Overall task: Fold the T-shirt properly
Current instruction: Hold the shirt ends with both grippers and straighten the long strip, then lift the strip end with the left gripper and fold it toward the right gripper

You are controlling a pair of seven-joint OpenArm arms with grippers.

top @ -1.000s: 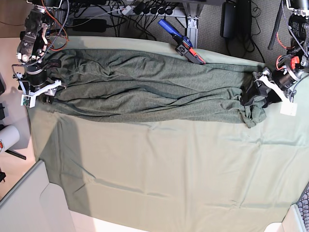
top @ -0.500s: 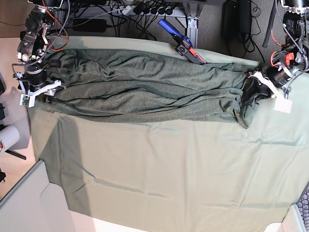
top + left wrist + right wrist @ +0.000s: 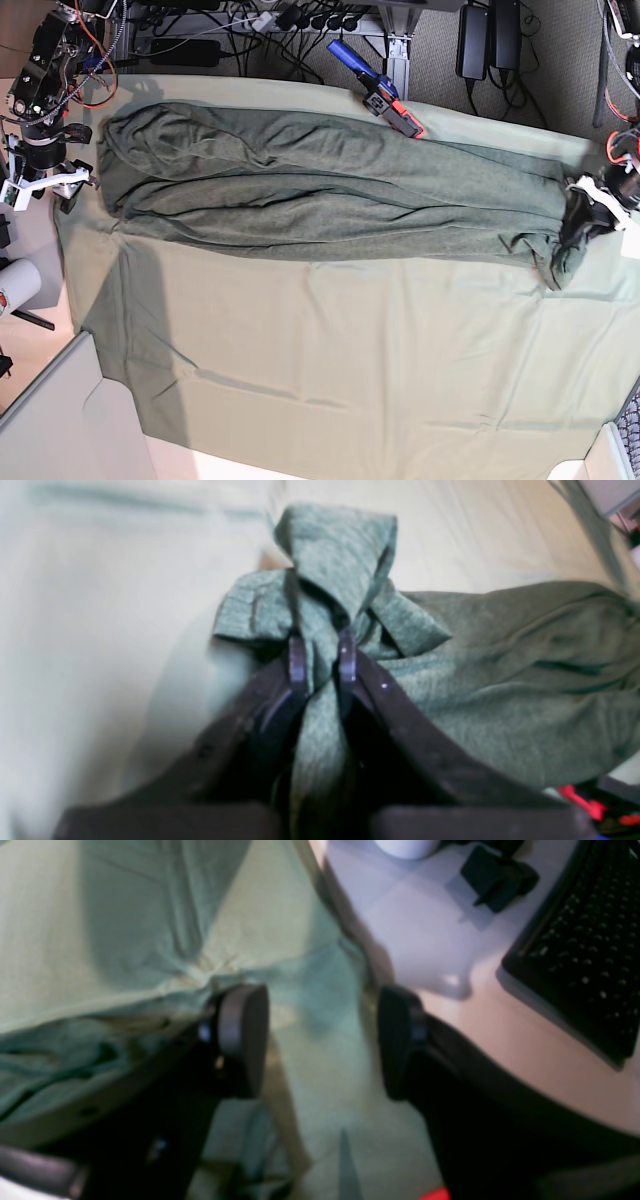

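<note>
Pale mint-green tabletop cloth [image 3: 300,350] carries the long olive-green knit T-shirt [image 3: 320,190], stretched lengthwise between left fingers [image 3: 346,652] pinching its end and right fingers [image 3: 242,1035], spread and empty.

The dark olive-green T-shirt [image 3: 330,190] is lying stretched into a long, wrinkled band across the far part of the mint-green table cloth [image 3: 350,350], one end bunching and lifting.
</note>
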